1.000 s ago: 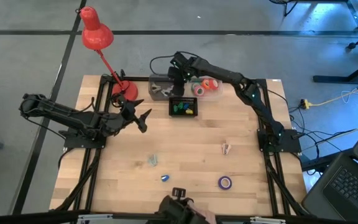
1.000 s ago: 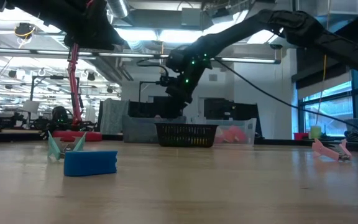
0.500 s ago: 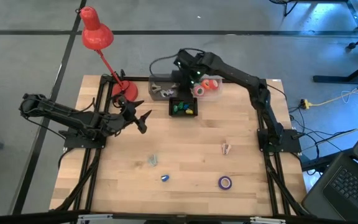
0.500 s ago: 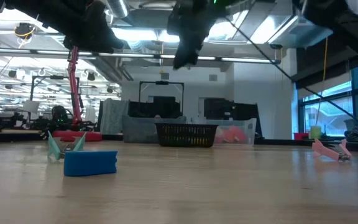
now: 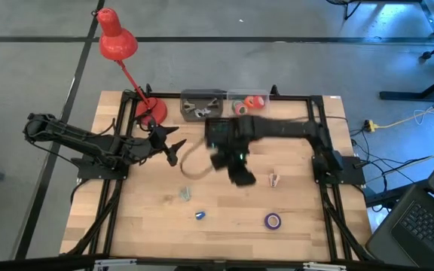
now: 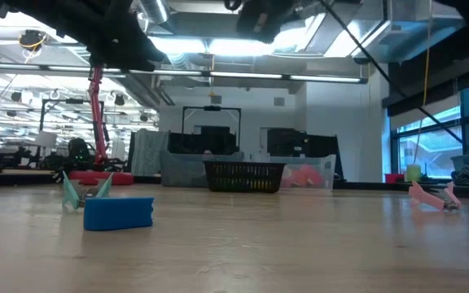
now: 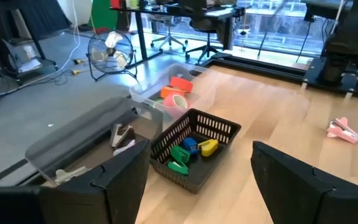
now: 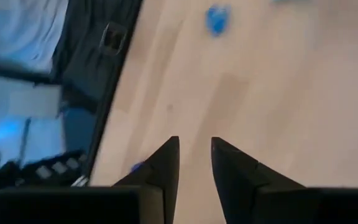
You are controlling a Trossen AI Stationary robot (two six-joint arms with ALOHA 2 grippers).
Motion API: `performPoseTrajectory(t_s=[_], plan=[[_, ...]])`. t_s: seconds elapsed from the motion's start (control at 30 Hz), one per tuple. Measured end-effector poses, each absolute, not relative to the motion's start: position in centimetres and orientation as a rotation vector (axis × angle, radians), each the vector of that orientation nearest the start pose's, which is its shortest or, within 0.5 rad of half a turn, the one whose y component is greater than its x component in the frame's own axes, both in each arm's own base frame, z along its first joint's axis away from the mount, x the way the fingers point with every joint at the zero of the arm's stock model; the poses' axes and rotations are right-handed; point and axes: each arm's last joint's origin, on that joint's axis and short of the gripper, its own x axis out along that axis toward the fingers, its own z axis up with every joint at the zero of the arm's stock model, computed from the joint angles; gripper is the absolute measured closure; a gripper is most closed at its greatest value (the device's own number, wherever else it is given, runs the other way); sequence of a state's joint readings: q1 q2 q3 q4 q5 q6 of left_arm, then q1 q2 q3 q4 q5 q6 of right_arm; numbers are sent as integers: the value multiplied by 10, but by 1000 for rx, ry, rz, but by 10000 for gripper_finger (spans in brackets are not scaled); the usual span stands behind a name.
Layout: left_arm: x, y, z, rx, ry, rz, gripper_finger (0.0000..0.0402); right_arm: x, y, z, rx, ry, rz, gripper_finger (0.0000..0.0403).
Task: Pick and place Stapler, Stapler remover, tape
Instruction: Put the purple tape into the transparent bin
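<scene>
- Right end effector (image 5: pixel 241 176) mid-tabletop, empty, fingers narrowly apart.
- Left end effector (image 5: pixel 173 147) parked near left edge, fingers spread.
- Advice: centre above purple tape (image 5: pixel 273 220) near front edge, descend straight.

1. The right arm reaches from its base at the table's right edge across toward the middle, its upper links lying nearly level over the boards.
2. The right gripper (image 5: pixel 241 175) hangs above the centre of the table, blurred in the overhead view.
3. In its own wrist view the right gripper's (image 8: pixel 194 163) two dark fingers (image 8: pixel 164 168) stand close together with a narrow gap between them, nothing held.
4. The left arm is held folded above the boards along the table's left side.
5. The left gripper (image 5: pixel 173 145) points toward the table's middle, its fingers (image 7: pixel 126 174) spread wide apart and empty.
</scene>
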State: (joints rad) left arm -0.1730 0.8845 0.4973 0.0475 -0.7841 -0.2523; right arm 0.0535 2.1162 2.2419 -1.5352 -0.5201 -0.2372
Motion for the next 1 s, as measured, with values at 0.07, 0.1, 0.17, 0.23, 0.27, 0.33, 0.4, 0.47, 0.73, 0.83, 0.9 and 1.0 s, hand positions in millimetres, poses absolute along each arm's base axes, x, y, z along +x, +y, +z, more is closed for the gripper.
performPoseTrajectory(t_s=[0.07, 0.1, 0.17, 0.23, 0.27, 0.33, 0.4, 0.47, 0.73, 0.83, 0.9, 1.0], plan=[[186, -12, 241, -88, 226, 639, 132, 403, 56, 317, 149, 1363, 641, 313], [186, -12, 241, -92, 226, 639, 132, 401, 66, 311, 155, 1386, 643, 315], [186, -12, 241, -99, 224, 639, 132, 395, 82, 296, 165, 1429, 640, 318], [186, -12, 241, -101, 224, 640, 132, 387, 95, 278, 161, 1479, 589, 323], [186, -12, 241, -102, 223, 639, 132, 380, 99, 271, 148, 1507, 545, 326], [186, -12, 241, -105, 222, 640, 132, 362, 105, 259, 125, 1547, 448, 333], [186, -12, 241, -105, 222, 640, 132, 344, 110, 251, 154, 1547, 380, 341], [186, -12, 241, -105, 222, 640, 132, 325, 114, 243, 219, 1532, 326, 350], [186, -12, 241, -74, 229, 647, 132, 260, 131, 224, 403, 1534, 123, 356], [186, -10, 241, -67, 231, 655, 132, 245, 135, 213, 391, 1552, 16, 350], [187, -7, 241, -64, 232, 668, 132, 240, 137, 205, 375, 1551, -32, 343], [187, -4, 241, -65, 233, 688, 132, 236, 138, 193, 391, 1536, -73, 324]])
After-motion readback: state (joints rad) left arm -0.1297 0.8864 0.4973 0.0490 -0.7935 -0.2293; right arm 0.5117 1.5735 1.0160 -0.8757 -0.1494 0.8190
